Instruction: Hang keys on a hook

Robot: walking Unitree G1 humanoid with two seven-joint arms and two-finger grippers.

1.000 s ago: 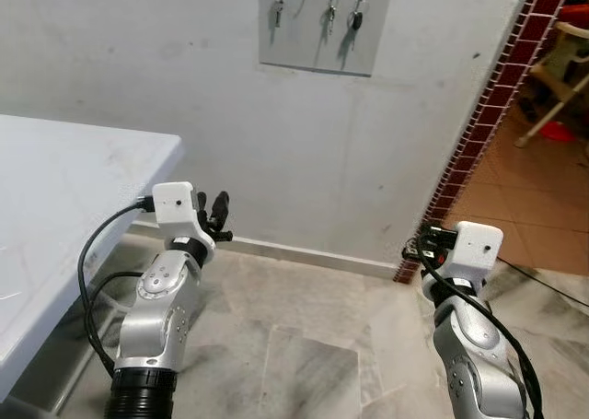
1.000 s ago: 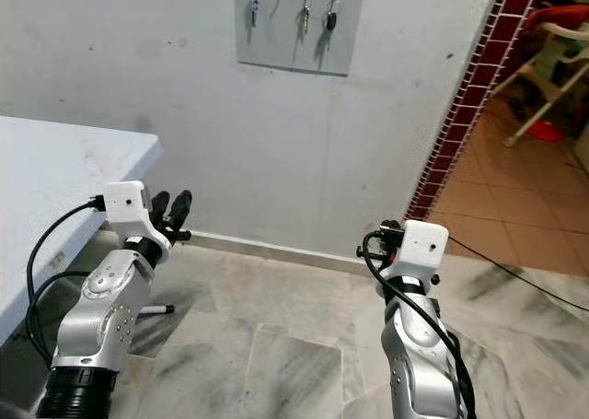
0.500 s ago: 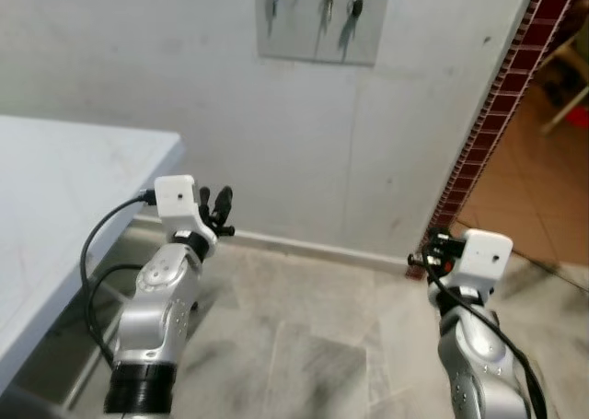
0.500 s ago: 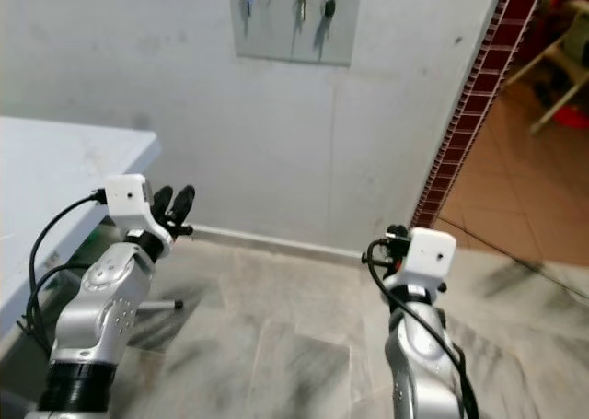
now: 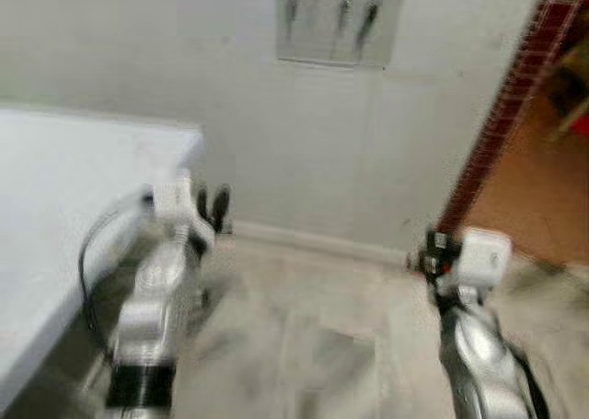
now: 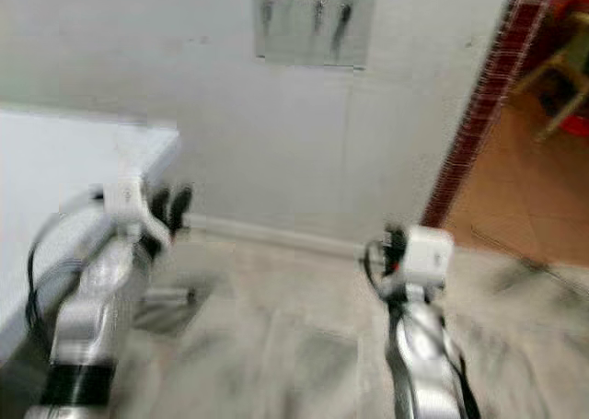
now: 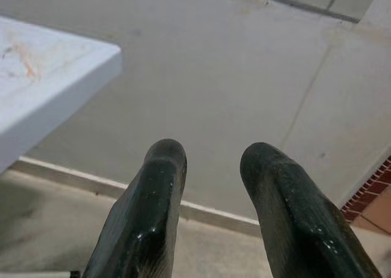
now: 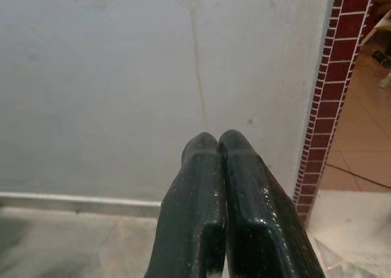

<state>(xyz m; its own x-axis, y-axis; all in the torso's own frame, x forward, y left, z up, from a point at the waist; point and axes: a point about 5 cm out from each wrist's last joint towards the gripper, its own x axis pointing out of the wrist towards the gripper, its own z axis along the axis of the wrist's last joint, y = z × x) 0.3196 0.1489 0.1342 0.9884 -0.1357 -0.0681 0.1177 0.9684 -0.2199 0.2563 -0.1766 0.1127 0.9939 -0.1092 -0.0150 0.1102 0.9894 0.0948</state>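
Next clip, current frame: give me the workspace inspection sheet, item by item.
Surface: white table at the robot's left; marble floor ahead.
Job's things: grey hook board high on the wall, blurred keys hanging from it.
Clutter: nothing seen.
Grippers: left gripper open and empty; right gripper shut, nothing between its fingers.
Cables: black cable looping beside the left arm.
Surroundings: plain grey wall, red brick edge, tiled room beyond.
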